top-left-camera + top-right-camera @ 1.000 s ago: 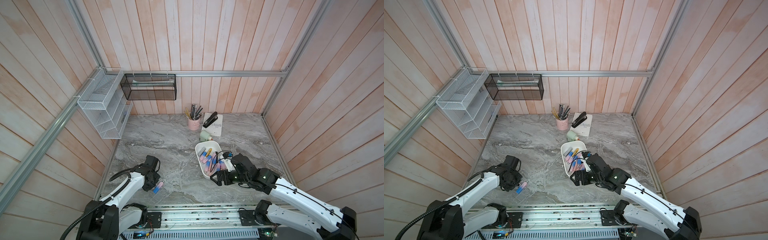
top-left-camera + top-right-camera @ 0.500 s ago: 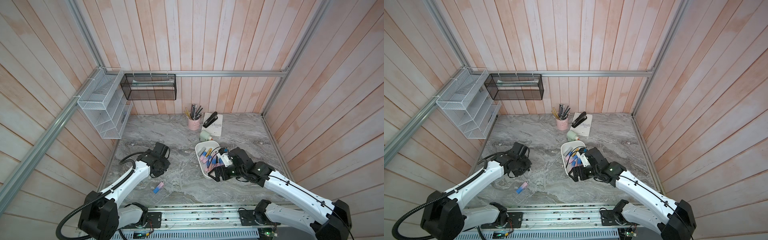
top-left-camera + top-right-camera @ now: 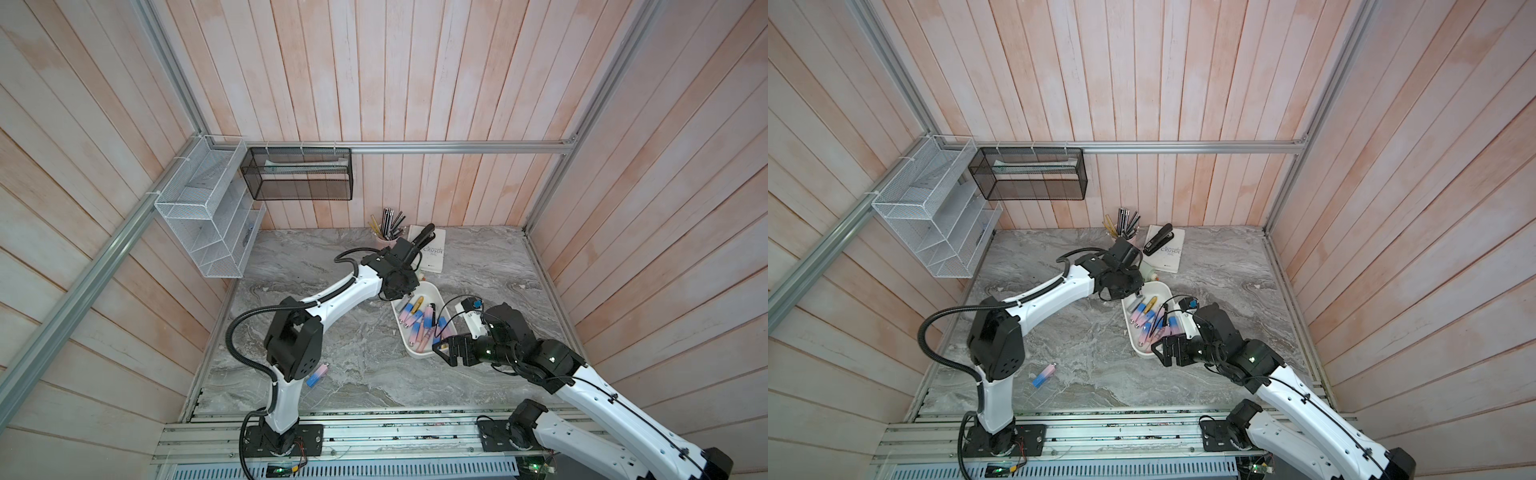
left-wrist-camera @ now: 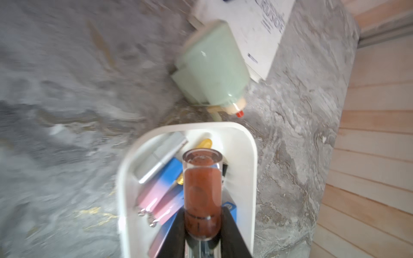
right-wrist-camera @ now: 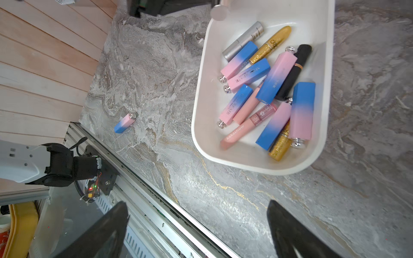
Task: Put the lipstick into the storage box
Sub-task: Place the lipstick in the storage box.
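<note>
The left claw (image 4: 203,214) is closed tight on a lipstick (image 4: 202,189), a clear tube with a reddish-brown fill and no label facing the wrist camera. It holds the tube over the far end of the storage box (image 5: 202,89), clear of the things lying inside. The white box sits on the marble table (image 5: 156,67), with many tubes heaped in it. One pale pink gloss tube (image 5: 237,131) reads "kakashow" in white. White lettering on the blue-and-pink cases and black letters on a gold glitter tube (image 5: 271,44) are too blurred to read.

The right claw (image 5: 196,204) stands wide open with nothing between its fingers, just off the near end of the box. A pink-and-blue lipstick (image 3: 1044,375) lies alone on the table near the left arm's base, well apart from the box. Beyond the box lies a white book (image 3: 1169,253) — its cover shows "CRUSOE".
</note>
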You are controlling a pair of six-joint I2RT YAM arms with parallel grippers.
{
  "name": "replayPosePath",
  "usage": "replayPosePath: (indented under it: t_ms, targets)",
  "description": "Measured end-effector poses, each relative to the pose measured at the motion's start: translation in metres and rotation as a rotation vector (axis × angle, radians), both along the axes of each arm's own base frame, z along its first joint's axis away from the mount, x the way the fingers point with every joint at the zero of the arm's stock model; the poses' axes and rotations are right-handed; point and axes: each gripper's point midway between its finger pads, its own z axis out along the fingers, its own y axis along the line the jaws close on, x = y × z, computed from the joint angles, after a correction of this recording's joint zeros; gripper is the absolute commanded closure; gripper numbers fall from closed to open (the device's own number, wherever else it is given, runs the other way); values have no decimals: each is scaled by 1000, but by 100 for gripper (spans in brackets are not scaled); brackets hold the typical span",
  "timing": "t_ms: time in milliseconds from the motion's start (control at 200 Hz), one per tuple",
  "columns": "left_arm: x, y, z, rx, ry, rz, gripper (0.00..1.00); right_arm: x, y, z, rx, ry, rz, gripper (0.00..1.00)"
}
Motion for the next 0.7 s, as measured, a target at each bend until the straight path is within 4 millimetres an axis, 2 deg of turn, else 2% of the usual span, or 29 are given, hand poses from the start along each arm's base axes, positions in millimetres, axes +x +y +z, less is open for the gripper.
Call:
replayPosePath:
  t_ms: [75,145,270,340,390,500,610,700]
  targets:
    - [-5,-25,-17,-2,29,-59,78,-5,-9,3,3,-3,-31,2]
    - [-13,-38,-31,6,56,-96,70,-9,-17,5,7,-1,-61,2]
    - [-25,-42,-38,15,90,-129,54,-15,-29,7,15,3,-109,2]
    - [-26,-39,-38,17,87,-135,49,-18,-33,8,21,8,-127,2]
    - [-30,-32,-39,30,92,-135,43,-19,-35,7,21,13,-135,2]
    - [-49,-4,-38,69,106,-118,42,-20,-35,2,10,29,-137,2]
    - [-71,33,-20,95,79,-92,42,-17,-32,-3,-8,48,-130,2]
    - [-92,72,-6,126,38,-58,42,-14,-26,-7,-18,63,-110,2]
